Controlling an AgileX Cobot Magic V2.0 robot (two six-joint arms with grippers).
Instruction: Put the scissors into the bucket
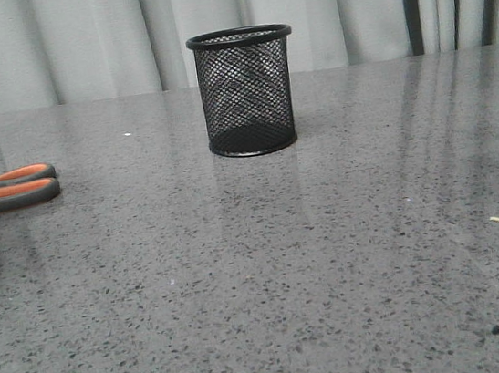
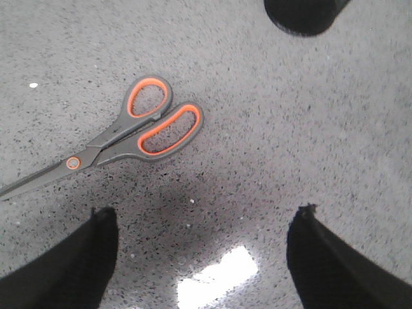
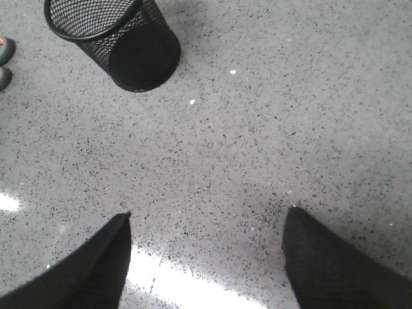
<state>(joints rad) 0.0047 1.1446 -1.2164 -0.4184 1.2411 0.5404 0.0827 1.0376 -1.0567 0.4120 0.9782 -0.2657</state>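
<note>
The scissors (image 1: 9, 190), dark grey handles lined with orange, lie flat at the table's left edge in the front view; only the handles show there. In the left wrist view the scissors (image 2: 129, 135) lie on the table, a little beyond my left gripper (image 2: 205, 212), which is open and empty above the table. The bucket (image 1: 245, 91), a black wire-mesh cup, stands upright at the middle back. It also shows in the right wrist view (image 3: 122, 40), far from my right gripper (image 3: 207, 212), which is open and empty. Neither gripper shows in the front view.
The grey speckled table (image 1: 270, 276) ends at a pale curtain (image 1: 74, 44) behind. A small pale scrap (image 1: 497, 219) lies at the right. A dark speck (image 1: 497, 330) lies near the front right. The bucket's base (image 2: 302, 14) shows at the left wrist view's edge.
</note>
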